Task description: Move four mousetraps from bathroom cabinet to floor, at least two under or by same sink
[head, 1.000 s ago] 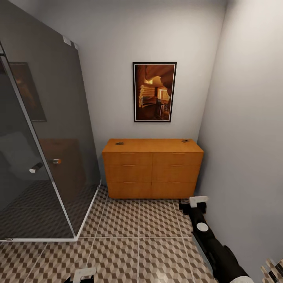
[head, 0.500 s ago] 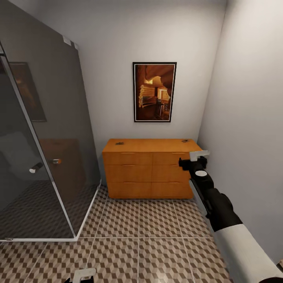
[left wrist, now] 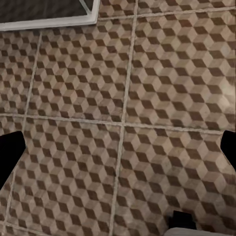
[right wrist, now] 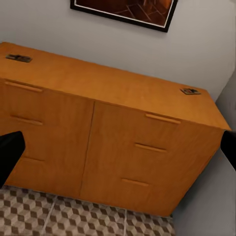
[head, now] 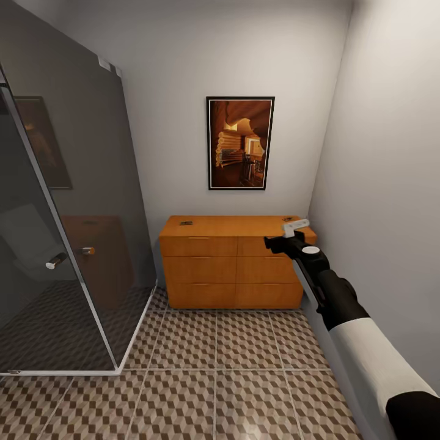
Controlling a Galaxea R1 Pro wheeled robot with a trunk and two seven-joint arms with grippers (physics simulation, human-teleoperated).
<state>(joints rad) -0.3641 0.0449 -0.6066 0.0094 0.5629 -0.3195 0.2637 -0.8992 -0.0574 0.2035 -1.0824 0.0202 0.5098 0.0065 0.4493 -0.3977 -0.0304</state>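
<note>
The orange-brown cabinet (head: 237, 263) stands against the far wall. Two mousetraps lie on its flat top, one near the left end (head: 186, 223) and one near the right end (head: 287, 219). The right wrist view shows the same cabinet (right wrist: 113, 128) with the left mousetrap (right wrist: 17, 58) and the right mousetrap (right wrist: 191, 91). My right gripper (head: 284, 236) hovers in front of the cabinet's top right corner, just short of the right mousetrap, open and empty. My left gripper points down at the cube-patterned bathroom floor (left wrist: 147, 88), its dark fingertips (left wrist: 10, 157) wide apart. The bathroom sink is out of view.
A dark glass shower enclosure (head: 73, 214) with a white threshold (left wrist: 49, 22) fills the left side. A grey wall (head: 391, 214) runs close along my right arm. A framed picture (head: 239, 142) hangs above the cabinet. Patterned floor (head: 214, 342) lies between me and the cabinet.
My right arm has risen from near the floor and stretched forward to the cabinet's top right corner. The left gripper has slipped below the head view's lower edge.
</note>
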